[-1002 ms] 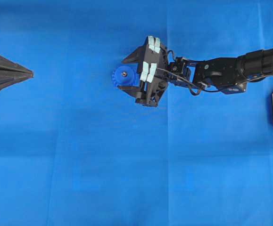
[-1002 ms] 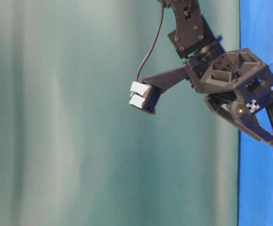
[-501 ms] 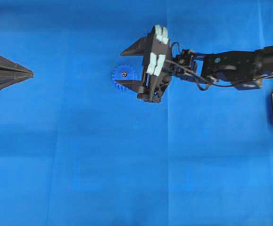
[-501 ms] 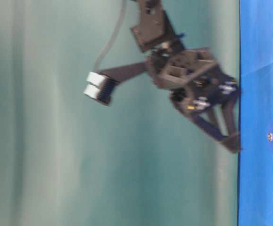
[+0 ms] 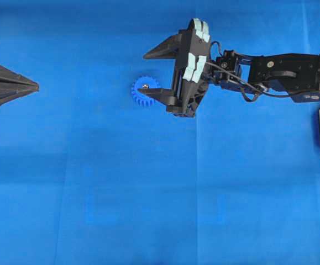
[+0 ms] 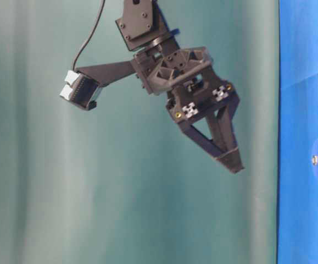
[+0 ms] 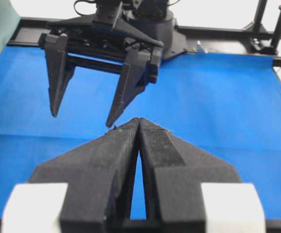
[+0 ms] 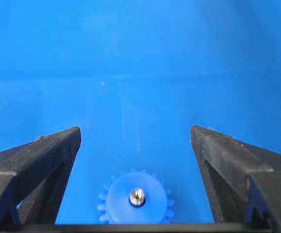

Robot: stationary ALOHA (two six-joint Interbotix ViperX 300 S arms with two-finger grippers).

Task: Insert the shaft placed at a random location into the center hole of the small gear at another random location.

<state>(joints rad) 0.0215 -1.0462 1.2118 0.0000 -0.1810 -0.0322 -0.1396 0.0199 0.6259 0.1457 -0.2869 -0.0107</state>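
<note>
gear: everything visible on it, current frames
The gear is a small bright blue toothed wheel, plastic by its look, with a raised round hub. It lies flat on the blue cloth, left of centre in the overhead view. A shiny metal shaft stands in the hub's middle, its tip just proud. The right gripper is open above it, one finger overlapping the gear's edge from overhead; nothing but the shaft and cloth touches it.

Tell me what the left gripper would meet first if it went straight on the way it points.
Judging from its wrist view, the shut left gripper points at the open right gripper, hanging above the blue cloth. It would probably meet that first, though depth is unclear.
</note>
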